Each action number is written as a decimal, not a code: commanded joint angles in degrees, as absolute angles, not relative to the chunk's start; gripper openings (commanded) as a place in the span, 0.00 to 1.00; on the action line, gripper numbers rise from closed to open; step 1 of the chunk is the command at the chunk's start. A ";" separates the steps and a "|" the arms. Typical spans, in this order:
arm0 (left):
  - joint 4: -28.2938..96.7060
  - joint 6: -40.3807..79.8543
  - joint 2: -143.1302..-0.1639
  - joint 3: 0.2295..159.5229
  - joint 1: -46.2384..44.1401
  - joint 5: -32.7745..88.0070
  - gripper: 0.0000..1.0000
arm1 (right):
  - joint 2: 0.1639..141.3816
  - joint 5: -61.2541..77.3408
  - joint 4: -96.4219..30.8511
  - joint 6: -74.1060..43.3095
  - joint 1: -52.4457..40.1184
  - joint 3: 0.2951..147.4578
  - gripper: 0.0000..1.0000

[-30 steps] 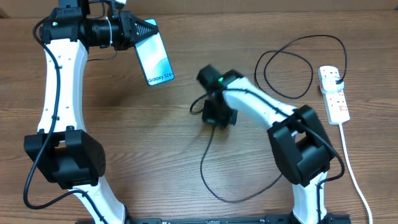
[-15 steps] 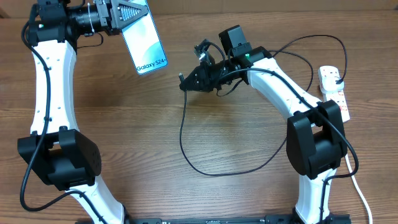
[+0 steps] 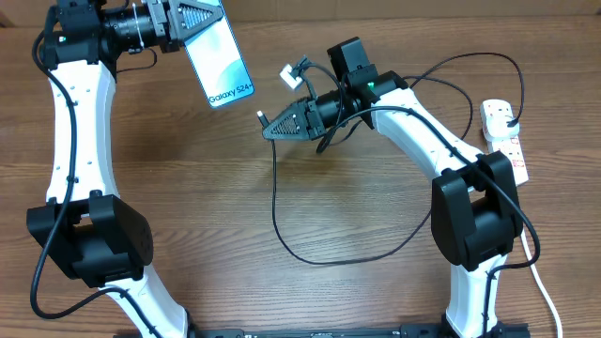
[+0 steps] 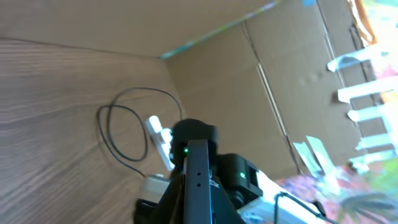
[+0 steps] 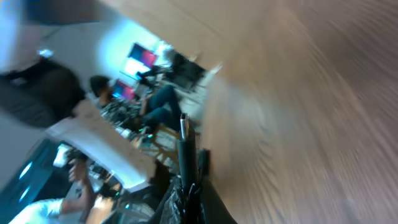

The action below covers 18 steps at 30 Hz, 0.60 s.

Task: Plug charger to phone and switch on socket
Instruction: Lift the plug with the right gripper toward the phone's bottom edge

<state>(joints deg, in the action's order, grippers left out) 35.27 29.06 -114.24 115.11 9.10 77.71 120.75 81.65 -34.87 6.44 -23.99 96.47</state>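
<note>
My left gripper (image 3: 192, 21) is shut on the phone (image 3: 223, 62), held above the table's far left with its teal "Galaxy S24" screen up and its lower end toward the right arm. In the left wrist view the phone's dark edge (image 4: 198, 186) runs between the jaws. My right gripper (image 3: 275, 127) is shut on the charger's small plug tip (image 3: 260, 117), just right of the phone's lower end, not touching it. The tip (image 5: 185, 130) sticks out of the jaws in the right wrist view. The black cable (image 3: 310, 253) loops over the table to the socket (image 3: 504, 141) at the far right.
The socket's thick white cord (image 3: 537, 272) runs down the right edge toward the front. A cable loop (image 3: 432, 103) lies left of the socket. A cardboard wall (image 4: 249, 81) stands behind the table. The right arm (image 3: 413, 122) spans the middle right.
My right gripper lifted the charger tip from mid-table and swung it up and left toward the phone. My left gripper raised the phone slightly up and left, and is still moving.
</note>
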 commanded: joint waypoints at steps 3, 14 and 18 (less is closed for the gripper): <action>32.73 30.22 -113.16 116.09 9.45 72.82 0.04 | 120.86 89.60 -25.71 0.73 -23.77 98.02 0.04; 29.74 30.30 -113.16 116.09 9.23 70.11 0.04 | 120.86 85.34 -14.06 -19.94 -23.79 98.02 0.04; 29.74 31.00 -113.16 116.09 8.80 70.13 0.04 | 120.86 85.34 -9.85 -28.25 -23.99 98.02 0.04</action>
<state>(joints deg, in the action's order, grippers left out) 30.15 29.74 -114.24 115.11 9.10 69.58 120.77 85.08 -12.49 -18.70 -23.99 96.75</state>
